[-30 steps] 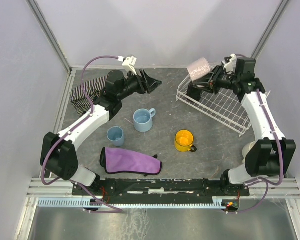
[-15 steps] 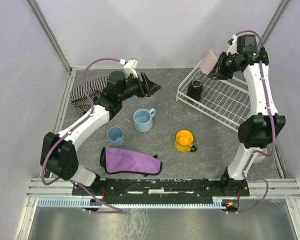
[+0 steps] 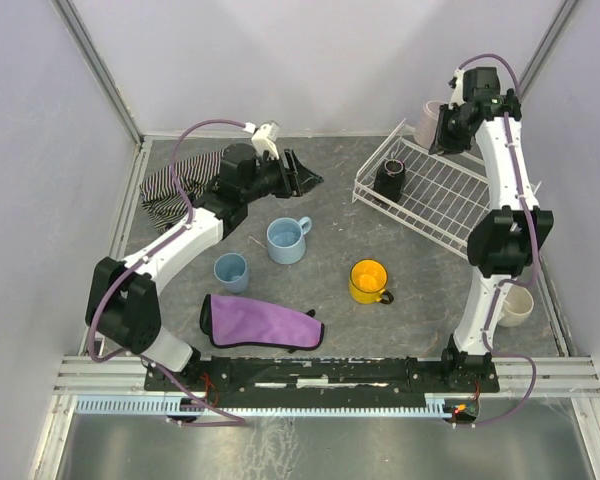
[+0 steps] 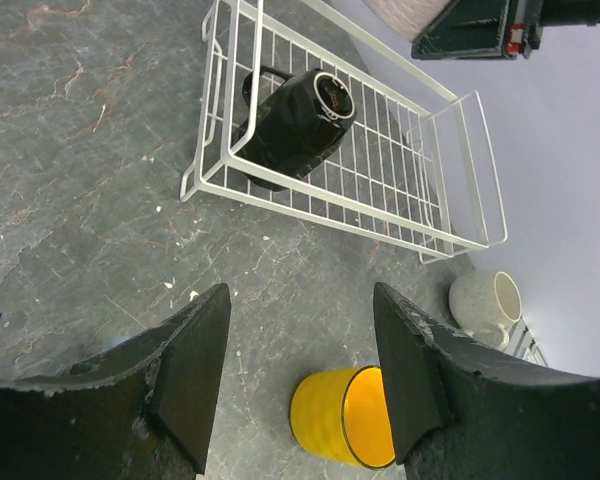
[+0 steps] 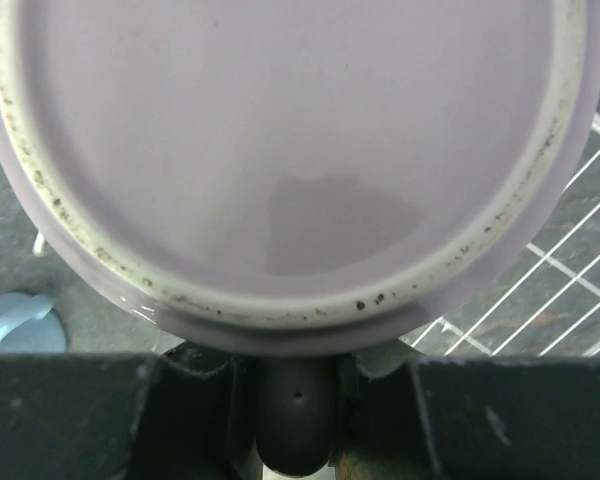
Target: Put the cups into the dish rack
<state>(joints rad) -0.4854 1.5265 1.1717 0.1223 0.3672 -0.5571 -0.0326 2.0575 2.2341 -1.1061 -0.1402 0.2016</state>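
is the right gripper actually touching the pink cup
Touching. In the right wrist view the pink cup sits against the right gripper, its handle between the fingers; the top view shows it carried in the air by the dish rack.

Purple cloth (image 3: 260, 322) lies near the front, striped cloth (image 3: 170, 185) far left

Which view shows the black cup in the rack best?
The left wrist view: the black cup appears large and whole, rim and handle visible, in the dish rack. The top external view shows it small; the right wrist view misses it.
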